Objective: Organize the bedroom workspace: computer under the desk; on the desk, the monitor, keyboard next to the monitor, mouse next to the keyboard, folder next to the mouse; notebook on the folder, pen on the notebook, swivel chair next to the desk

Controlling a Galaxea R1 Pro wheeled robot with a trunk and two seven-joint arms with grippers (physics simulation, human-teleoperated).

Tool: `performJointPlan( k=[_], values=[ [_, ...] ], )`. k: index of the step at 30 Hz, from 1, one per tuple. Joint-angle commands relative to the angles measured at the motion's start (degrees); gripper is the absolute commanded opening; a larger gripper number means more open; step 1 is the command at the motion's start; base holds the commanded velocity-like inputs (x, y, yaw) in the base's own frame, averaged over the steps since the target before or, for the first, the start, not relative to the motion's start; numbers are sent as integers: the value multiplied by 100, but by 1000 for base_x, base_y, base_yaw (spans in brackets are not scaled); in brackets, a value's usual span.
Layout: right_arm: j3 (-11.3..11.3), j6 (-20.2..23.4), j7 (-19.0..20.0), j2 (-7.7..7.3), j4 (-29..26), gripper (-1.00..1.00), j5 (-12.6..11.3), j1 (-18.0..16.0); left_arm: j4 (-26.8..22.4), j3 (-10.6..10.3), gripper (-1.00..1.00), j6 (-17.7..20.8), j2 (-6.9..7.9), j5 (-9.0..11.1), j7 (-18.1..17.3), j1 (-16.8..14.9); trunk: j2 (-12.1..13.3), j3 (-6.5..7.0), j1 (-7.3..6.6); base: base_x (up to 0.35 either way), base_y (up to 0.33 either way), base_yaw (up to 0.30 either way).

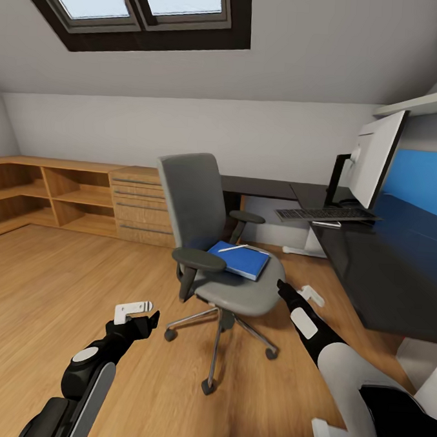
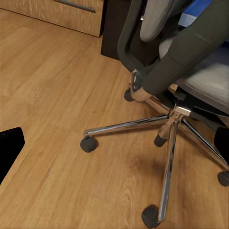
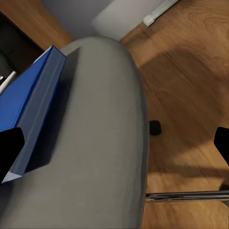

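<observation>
folder (image 1: 240, 260) on chair seat beside right claw (image 1: 281, 286).

You have a chair (image 1: 217, 244) in matt grey cloth, its armrests (image 1: 200, 259) matt black plastic, its base (image 2: 167, 138) polished chrome with black plastic castors. The folder (image 1: 240, 260) on the seat shows a smooth blue cover. The floor (image 1: 59, 286) is satin wood plank, grain visible. The worktop (image 1: 383, 267) is glossy black, reflective. The cabinet (image 1: 84, 197) is light matt wood with metal drawer pulls.
</observation>
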Motion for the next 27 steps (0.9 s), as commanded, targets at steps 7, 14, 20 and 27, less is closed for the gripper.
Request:
performJointPlan(
  k=[7, 14, 20, 27],
  values=[
    [1, 0, -10, -13, -2, 100, -30, -2, -7, -10, 100, 21, 0, 58, 56, -3, -2, -6, -1, 250, 0, 0],
    [1, -8, -4, -10, 15, 100, -34, -2, -7, 22, 100, 22, 5, 58, 55, -3, -2, -6, -1, 106, 0, 0],
    [2, -10, -13, -12, 23, 100, -34, 1, -3, 433, 100, 27, 1, 71, 49, -3, -2, -6, -1, 150, 0, 0],
    [-33, 16, -32, -48, 24, 100, -102, 0, -3, 783, 100, 30, -14, 170, 48, -3, -2, -6, -1, 166, 0, 0]
  ],
)
